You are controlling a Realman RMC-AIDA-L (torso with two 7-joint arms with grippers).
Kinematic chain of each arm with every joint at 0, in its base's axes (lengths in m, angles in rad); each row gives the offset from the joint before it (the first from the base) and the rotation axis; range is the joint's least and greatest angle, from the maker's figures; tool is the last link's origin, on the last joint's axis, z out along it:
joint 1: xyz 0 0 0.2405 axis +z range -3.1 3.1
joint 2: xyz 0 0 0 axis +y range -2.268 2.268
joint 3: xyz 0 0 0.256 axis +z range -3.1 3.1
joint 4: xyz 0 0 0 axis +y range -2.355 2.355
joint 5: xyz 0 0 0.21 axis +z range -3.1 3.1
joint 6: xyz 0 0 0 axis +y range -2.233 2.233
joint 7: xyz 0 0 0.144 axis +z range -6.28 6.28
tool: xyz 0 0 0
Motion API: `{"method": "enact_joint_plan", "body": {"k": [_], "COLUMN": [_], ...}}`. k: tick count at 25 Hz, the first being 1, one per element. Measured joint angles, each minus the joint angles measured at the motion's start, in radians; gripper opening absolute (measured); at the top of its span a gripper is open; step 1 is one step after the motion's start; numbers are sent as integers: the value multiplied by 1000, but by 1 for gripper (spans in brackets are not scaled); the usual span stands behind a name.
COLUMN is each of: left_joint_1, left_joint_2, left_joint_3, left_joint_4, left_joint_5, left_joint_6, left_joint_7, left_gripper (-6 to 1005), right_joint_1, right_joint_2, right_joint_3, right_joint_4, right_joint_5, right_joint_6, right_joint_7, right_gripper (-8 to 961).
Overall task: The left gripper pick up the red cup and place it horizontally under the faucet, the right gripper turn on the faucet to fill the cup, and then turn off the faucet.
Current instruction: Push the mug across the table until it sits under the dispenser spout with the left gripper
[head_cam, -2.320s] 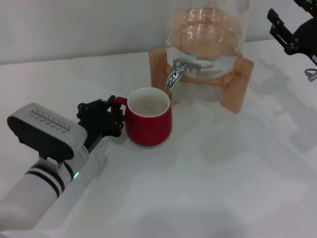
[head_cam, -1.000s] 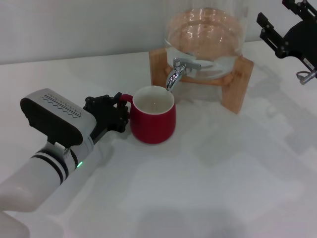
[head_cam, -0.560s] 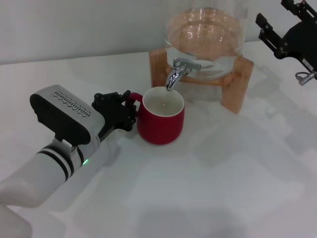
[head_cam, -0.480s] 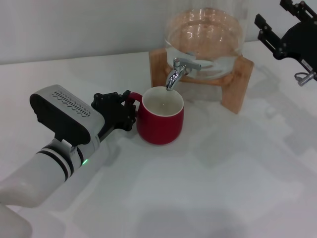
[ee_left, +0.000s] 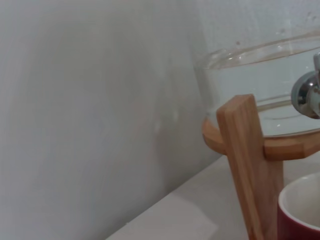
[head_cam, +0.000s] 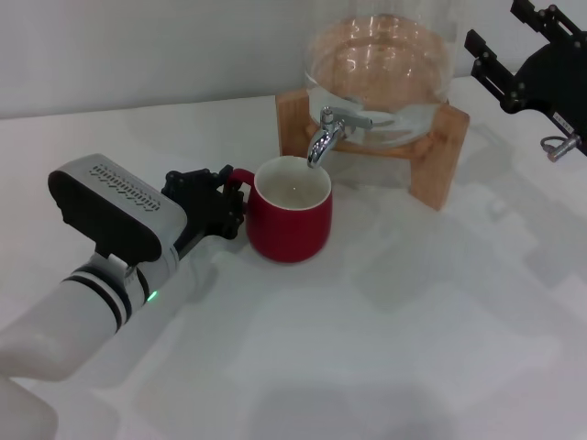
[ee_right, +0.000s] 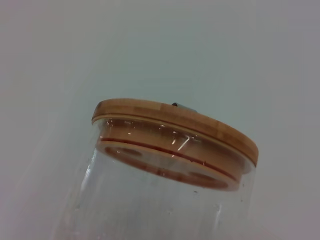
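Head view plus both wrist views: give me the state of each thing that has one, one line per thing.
red cup: upright on the table, mouth under the spout, no water seen.
faucet: no stream visible.
glass jar: on its wooden stand, partly filled, wooden lid on.
left gripper: jaws shut on the cup's handle.
right gripper: raised beside the jar, jaws open, empty.

The white counter (head_cam: pixel 394 330) carries two things. The red cup (head_cam: pixel 288 218) stands upright on it toward the back, a little left of the middle, with its handle turned toward the left edge. Just behind the cup, close to the back edge, the wooden stand (head_cam: pixel 440 151) rests on the counter, bearing the glass jar (head_cam: pixel 381 64). The cup's rim sits under the faucet (head_cam: pixel 323 136).
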Motion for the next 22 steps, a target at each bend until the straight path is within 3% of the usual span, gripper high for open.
{"method": "enact_joint_plan", "body": {"k": [7,22], "left_joint_1": [0,0], "left_joint_2": [-1,-2], "left_joint_3": [-11,-33], "left_joint_4": [-5,4], "left_joint_5": [-2,-2], "left_joint_6": [5,55], "left_joint_7": [-1,-1], "left_gripper": [118,248], "right_joint_1": [0,3], "right_joint_2": [1,1], "right_joint_3": [-1,-18], "right_joint_4": [1,2], "right_joint_5": [0,0], "right_joint_6": [0,0], "right_joint_7": [1,2], "right_gripper": [662,662]}}
